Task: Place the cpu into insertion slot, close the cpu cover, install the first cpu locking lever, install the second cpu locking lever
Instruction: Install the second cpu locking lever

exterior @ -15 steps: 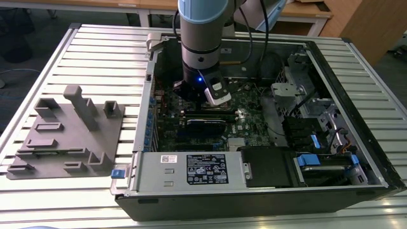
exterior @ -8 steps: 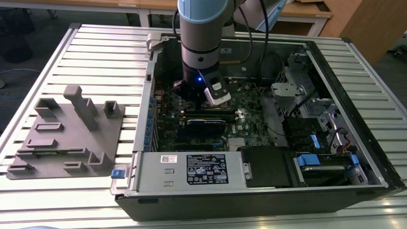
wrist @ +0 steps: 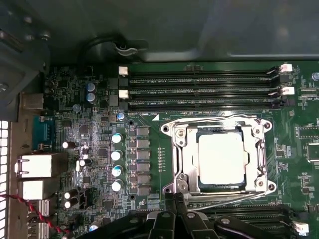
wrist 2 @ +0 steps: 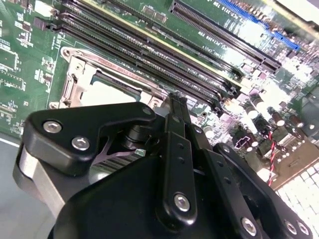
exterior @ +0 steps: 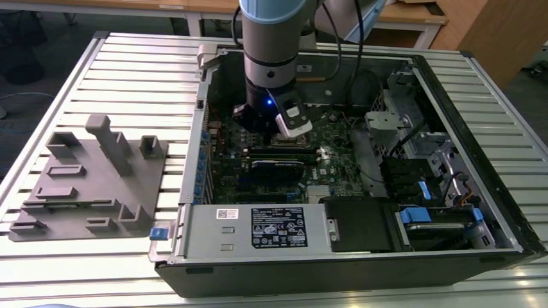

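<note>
While hanging low over the motherboard [exterior: 256,173] inside the open computer case [exterior: 479,128], gripper [exterior: 287,135] parked at the edge of the insertion slot [wrist: 265,130]. In both wrist views, fingers [wrist 2: 175,107] drawn narrow, pressed together, nothing seen between them. Tip just beside the socket's metal rim in the first wrist view; cannot tell if touching.

Cpu [wrist: 222,160] seated flat in the slot, pale metal top showing through the window. Cpu cover [wrist: 185,159] down over it, framing the chip on all four sides. Same seen in the second wrist view: cpu [wrist 2: 107,94], cover [wrist 2: 75,79].

One wire locking lever [wrist: 214,119] lying along the side of the socket next to the memory slots [wrist: 199,92]. Second lever [wrist: 224,201] lying along the opposite side, by the fingertips. Cannot tell if either is hooked.

On the exterior view's left, grey parts fixture [exterior: 86,179] resting on the slatted table [exterior: 128,64], well apart from the case.
</note>
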`<state>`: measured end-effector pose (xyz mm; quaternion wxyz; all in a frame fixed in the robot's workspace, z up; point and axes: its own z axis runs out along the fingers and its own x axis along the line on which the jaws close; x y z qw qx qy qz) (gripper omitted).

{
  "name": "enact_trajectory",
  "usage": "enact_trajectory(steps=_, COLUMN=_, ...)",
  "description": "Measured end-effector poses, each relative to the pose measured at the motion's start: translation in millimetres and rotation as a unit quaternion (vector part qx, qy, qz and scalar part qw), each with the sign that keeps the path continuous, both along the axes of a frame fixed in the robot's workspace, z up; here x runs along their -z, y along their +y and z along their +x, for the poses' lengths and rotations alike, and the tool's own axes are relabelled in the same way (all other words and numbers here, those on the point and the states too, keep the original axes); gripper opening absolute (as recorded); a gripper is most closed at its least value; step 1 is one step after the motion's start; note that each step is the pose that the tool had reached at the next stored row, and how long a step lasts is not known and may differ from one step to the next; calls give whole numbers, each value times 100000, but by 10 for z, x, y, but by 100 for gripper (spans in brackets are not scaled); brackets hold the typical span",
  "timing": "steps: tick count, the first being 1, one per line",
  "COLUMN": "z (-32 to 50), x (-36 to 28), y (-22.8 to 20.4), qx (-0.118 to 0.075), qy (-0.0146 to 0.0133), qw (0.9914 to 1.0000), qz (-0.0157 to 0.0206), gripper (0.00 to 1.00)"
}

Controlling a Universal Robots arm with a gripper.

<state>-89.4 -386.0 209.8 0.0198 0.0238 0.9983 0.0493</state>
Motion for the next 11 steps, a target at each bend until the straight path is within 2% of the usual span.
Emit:
enact_trajectory(steps=6, z=5, x=-11, y=-30, qx=2, qy=6, qw=100000, qz=-10, gripper=11)
enact_trajectory(steps=11, z=37, x=-11, y=-37, qx=-1, qy=2, qw=100000, qz=-49, gripper=11)
